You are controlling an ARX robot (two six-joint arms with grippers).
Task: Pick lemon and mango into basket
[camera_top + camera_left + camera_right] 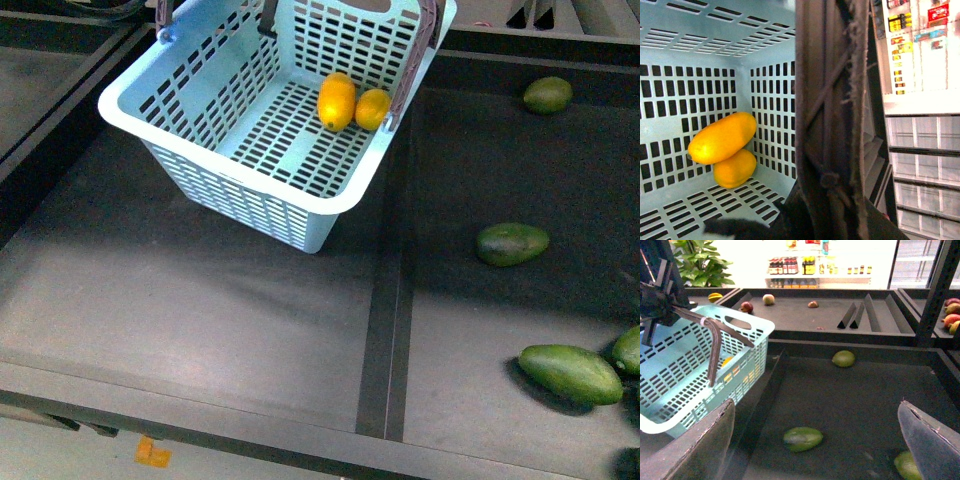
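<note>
**Both yellow fruits in the basket, basket tilted**

Front view: the basket [250,190] sat tilted at upper left of the dark surface [200,300], its open top facing the camera. Two yellow-orange fruits lay inside against the far right corner, touching each other: the mango [336,101] on the left, the slightly smaller lemon [372,109] on the right. The grey-brown handle [415,60] ran along the basket's right side. At least five dark green mangoes lay on the surface to the right, well apart from the basket: one far up [548,95], one mid [512,244], one near the front [570,373] w/ others [628,350] just beside it at the edge. Part of the left hand showed here at the top edge.

Left wrist view: close look into the basket [700,90]. Mango [722,138] rested on top of the lemon [735,168], both in the corner by the slotted wall. The handle [832,100] filled the middle of the frame, very close to the camera. Left hand's dark fingers seen at the bottom; it was pinching the handle.

Right wrist view: the right hand [817,440] was spread wide, its two fingers [705,450] far apart w/ nothing between them. Basket [690,370] at one side, handle [715,347] raised; a dark clamp-like part [655,295] sat at the handle's top. Green mangoes [802,438] lay on the surface [850,400].
</note>
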